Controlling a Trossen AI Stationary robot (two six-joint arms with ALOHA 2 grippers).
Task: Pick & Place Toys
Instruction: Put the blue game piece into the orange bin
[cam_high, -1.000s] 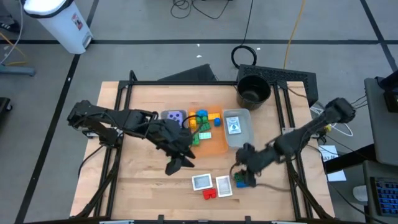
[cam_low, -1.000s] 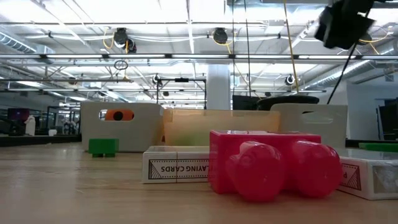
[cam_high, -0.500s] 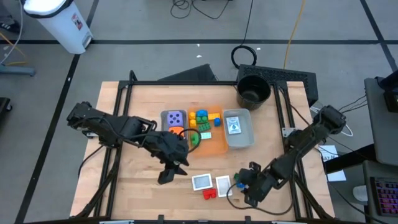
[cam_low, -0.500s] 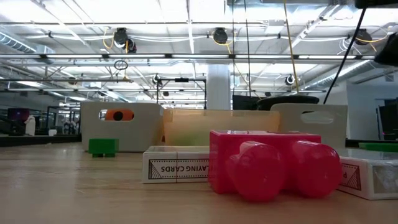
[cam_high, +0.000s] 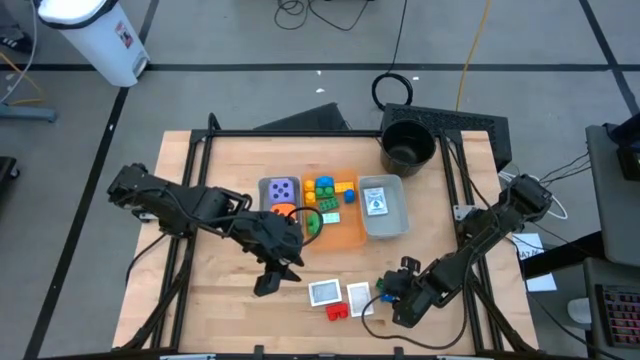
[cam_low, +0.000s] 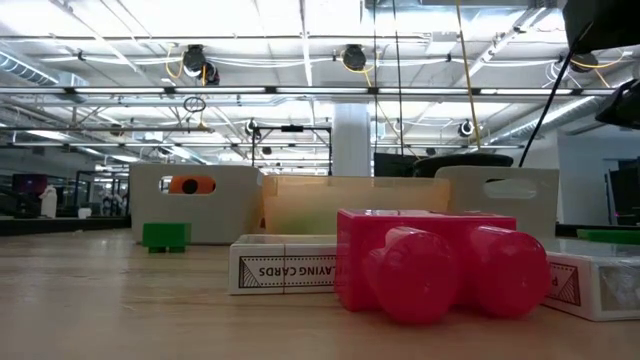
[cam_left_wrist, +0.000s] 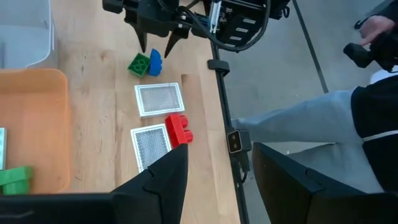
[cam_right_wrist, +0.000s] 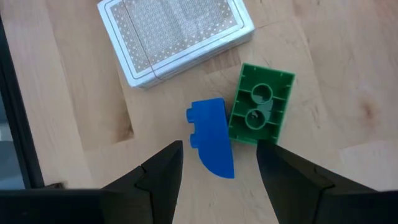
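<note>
right gripper parked right over the blue brick, left arm hanging back

High view: right gripper (cam_high: 392, 291) sits at about 5 o'clock on the table (cam_high: 220, 300), just beside two card packs (cam_high: 325, 292) and one red brick (cam_high: 337, 311); left gripper (cam_high: 275, 275) is at 7 o'clock, farther off, so the right arm's nearer; orange tray (cam_high: 350, 232) mid-table holds mixed bricks, too bunched to count. Low view: red brick (cam_low: 440, 262) up close, one card pack (cam_low: 285, 272) touching it. Left wrist view: fingers spread, nothing between them; one blue brick (cam_left_wrist: 155, 62), one green brick (cam_left_wrist: 139, 64), side by side. Right wrist view: fingers apart and empty; blue brick (cam_right_wrist: 212, 137) dead between them, long axis roughly 12-to-6, green brick (cam_right_wrist: 261, 103) touching at 2 o'clock.
</note>
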